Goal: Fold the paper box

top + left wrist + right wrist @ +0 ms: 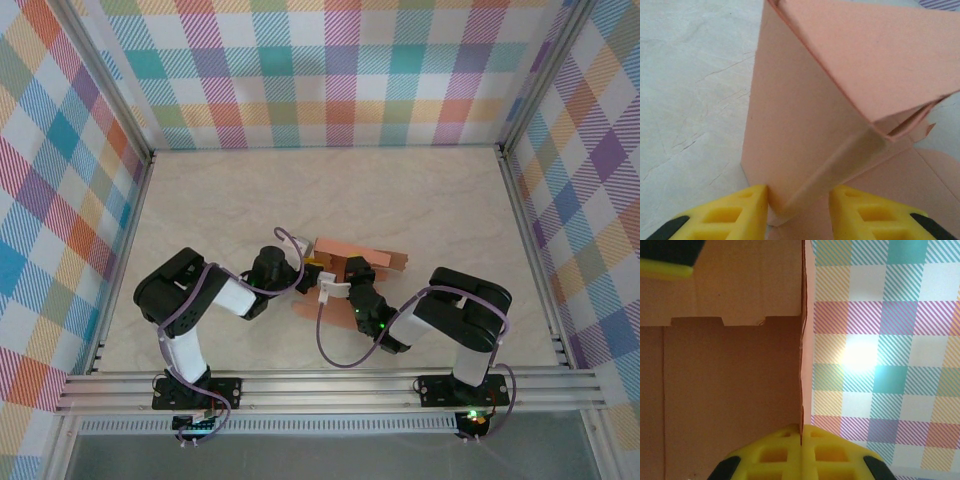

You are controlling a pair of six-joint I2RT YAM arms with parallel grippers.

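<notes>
The paper box (352, 251) is salmon-orange card, partly folded, near the middle of the table between both arms. My left gripper (312, 276) reaches it from the left. In the left wrist view a raised, folded corner of the paper box (805, 125) sits between the yellow fingers (740, 210), and my left gripper (799, 196) is part open around it. My right gripper (338, 272) comes from the near right. My right gripper (801, 429) is shut on the thin edge of an upright wall of the paper box (730, 390), whose notched flap lies behind.
Plaid walls (330, 70) enclose the pale tabletop (420, 190) on three sides. An aluminium rail (330, 388) runs along the near edge by the arm bases. A tip of the left finger (665, 262) shows at the top left of the right wrist view.
</notes>
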